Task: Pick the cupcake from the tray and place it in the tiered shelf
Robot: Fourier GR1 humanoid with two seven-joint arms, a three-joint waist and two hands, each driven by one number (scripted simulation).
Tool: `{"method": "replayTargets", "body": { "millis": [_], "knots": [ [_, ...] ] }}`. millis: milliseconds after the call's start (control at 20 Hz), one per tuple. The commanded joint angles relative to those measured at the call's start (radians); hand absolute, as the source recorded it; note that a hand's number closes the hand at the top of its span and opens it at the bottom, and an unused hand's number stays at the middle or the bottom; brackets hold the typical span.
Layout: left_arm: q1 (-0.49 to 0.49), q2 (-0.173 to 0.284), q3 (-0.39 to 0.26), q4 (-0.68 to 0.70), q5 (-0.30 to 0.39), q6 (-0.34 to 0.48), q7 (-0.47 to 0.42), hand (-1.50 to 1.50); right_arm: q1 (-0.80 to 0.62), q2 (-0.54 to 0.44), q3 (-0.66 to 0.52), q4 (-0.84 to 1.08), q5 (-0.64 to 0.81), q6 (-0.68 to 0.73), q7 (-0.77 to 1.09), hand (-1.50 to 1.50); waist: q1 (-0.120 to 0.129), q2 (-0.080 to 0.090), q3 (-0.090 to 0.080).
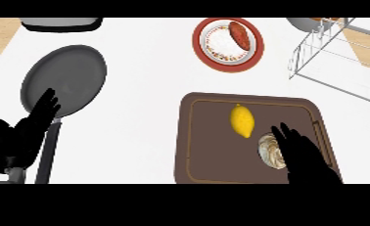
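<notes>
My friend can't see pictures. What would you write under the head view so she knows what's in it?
The robot's right hand reaches over a cupcake on a brown tray, beside a lemon. Its left hand rests open at the left edge, by a grey pan. Farther back are a red plate of food and a wire shelf.

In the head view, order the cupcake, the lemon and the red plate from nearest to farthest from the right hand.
From the right hand:
1. cupcake, at its fingers, on the tray.
2. lemon, up-left on the tray.
3. red plate, far up on the counter.
</notes>
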Motion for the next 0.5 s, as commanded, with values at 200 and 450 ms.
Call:
{"method": "replayTargets", "body": {
  "millis": [200,450],
  "knots": [
    [-0.054,-0.006,0.013,0.016,-0.020,-0.008,0.043,0.00,-0.176,0.073,0.057,-0.018,-0.002,0.441,0.235,-1.50,0.007,0.002,0.004],
    [-0.030,-0.032,0.022,0.021,-0.037,-0.029,0.014,0.00,-0.207,0.093,-0.031,0.052,-0.037,0.497,0.181,-1.50,0.004,0.001,0.005]
  ]
}}
